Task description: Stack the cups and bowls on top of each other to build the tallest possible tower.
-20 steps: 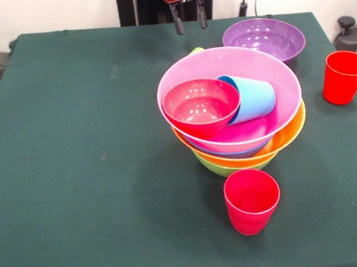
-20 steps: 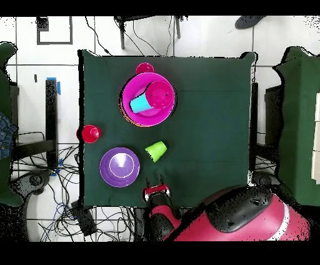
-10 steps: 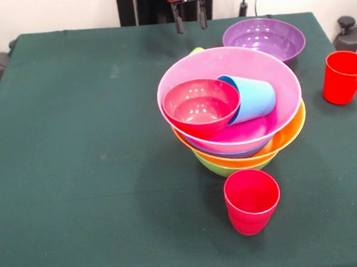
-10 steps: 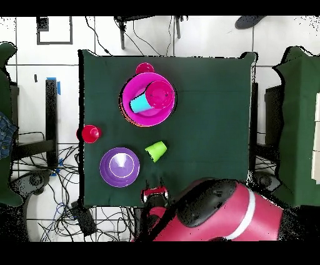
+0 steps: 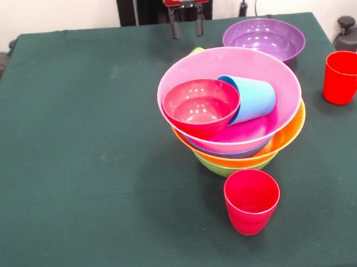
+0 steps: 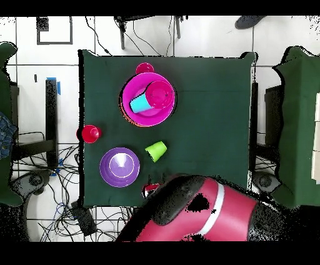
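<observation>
cup (image 5: 253, 98) in tower (image 5: 241, 137) (tilted)

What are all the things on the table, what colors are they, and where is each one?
Bowls in the pile: four nested; pink on top, then blue, orange, lime green; table middle.
Small red bowl: one, inside the pink bowl.
Sky blue cup: one, on its side in the pink bowl, touching the red bowl.
Purple bowl: one, alone near the robot's edge of the table.
Red cups: two; one upright beside the pile, one upright near a table edge.
Lime green cup: one, on its side near the purple bowl.
Table: one, dark green cloth.
Gripper: one, open, above the table's edge.
</observation>
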Controlling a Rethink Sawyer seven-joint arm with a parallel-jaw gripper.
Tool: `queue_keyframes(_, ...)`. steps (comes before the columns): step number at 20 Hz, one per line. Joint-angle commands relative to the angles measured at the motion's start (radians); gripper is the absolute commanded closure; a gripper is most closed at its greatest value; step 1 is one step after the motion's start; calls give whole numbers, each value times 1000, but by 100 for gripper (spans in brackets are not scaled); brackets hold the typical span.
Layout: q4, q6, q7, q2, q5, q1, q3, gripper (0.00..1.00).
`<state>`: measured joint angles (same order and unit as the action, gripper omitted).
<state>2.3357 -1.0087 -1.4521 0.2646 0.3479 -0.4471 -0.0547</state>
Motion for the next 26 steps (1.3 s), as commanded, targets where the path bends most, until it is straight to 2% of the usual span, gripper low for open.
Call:
queue_keyframes(1, -188, -13, -186, -18, -108, 69, 24, 0)
queue_keyframes(7, -224, 12, -218, -18, -136, 110, 17, 0)
queue_keyframes(19, -166, 98, -286, 60, -182, 209, 0, 0)
queue_keyframes(26, -180, 108, -312, 60, -169, 222, -24, 0)
